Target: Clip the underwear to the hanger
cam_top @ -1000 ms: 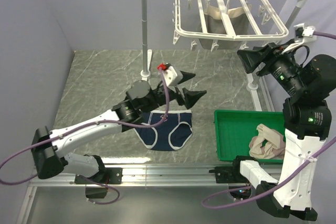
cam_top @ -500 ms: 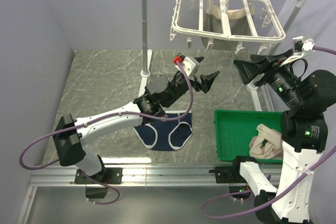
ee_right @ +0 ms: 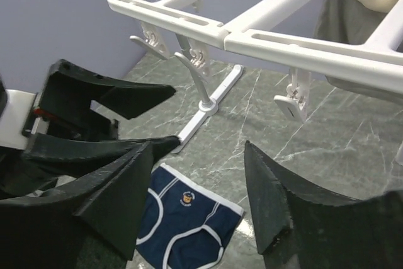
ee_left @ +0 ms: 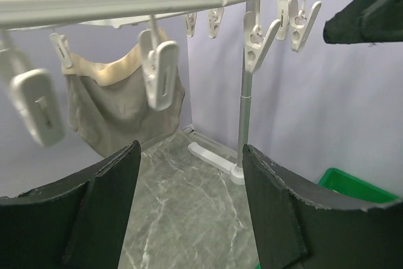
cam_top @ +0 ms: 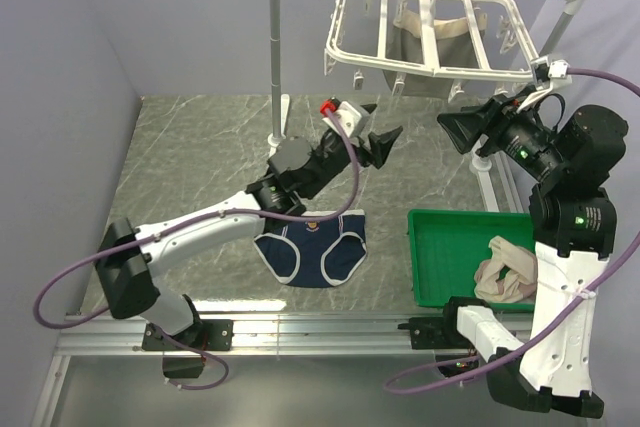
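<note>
Basically not started: briefs [cam_top: 312,252] lay flat, unclipped, on the bench [cam_top: 200,147] at 6 o'clock in top view, left pincer [cam_top: 385,125] and right pincer [cam_top: 455,127] both apart and empty near the hanger [cam_top: 432,42] at 1 o'clock, pick-up and clipping all to do.

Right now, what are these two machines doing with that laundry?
Two robot arms are meant to clip the navy underwear onto the white hanger. The underwear lies flat on the table, with nothing gripping it. The left end effector and the right end effector are both raised near the hanger, open and empty. An olive-grey garment already hangs from the frame.
</note>
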